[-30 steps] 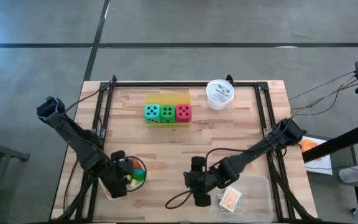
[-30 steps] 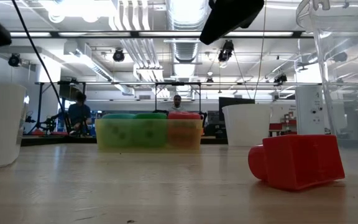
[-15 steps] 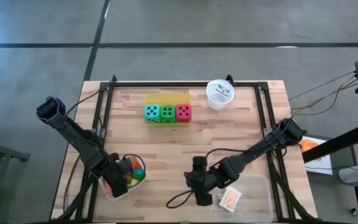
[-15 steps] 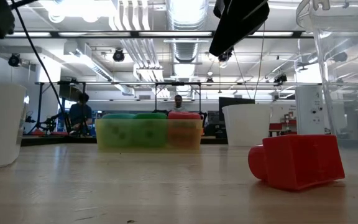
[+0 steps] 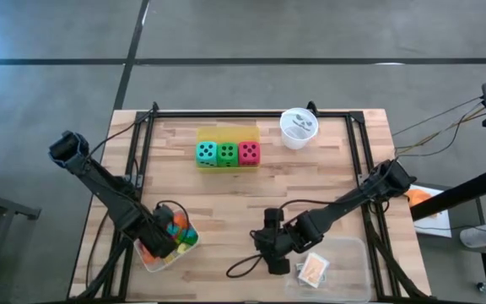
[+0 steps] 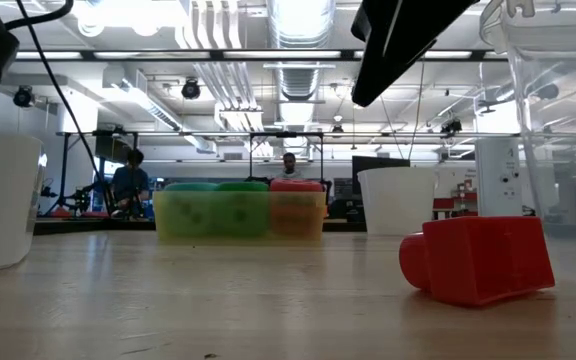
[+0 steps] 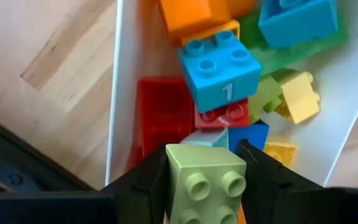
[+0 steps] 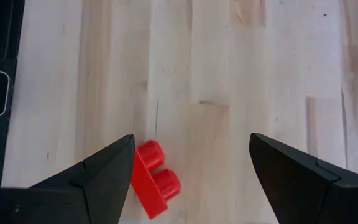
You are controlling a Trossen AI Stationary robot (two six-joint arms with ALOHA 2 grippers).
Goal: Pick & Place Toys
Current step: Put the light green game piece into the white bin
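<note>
Two claws were busy. Left claw (image 7: 202, 180) pinched a pale green block (image 7: 207, 183) over the white tray (image 5: 154, 260); a slip could bounce it out. Right claw (image 8: 191, 174), spread wide above the red block (image 8: 154, 185) on the surface (image 5: 226, 194), might knock it.

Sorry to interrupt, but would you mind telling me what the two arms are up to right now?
They are sorting toys. The left hand holds a light green block over the white tray of mixed blocks at the table's front left. The right hand is open above a red block lying loose on the wood, near the clear tray. Three dice sit in the yellow tray at the back, beside a white cup.
</note>
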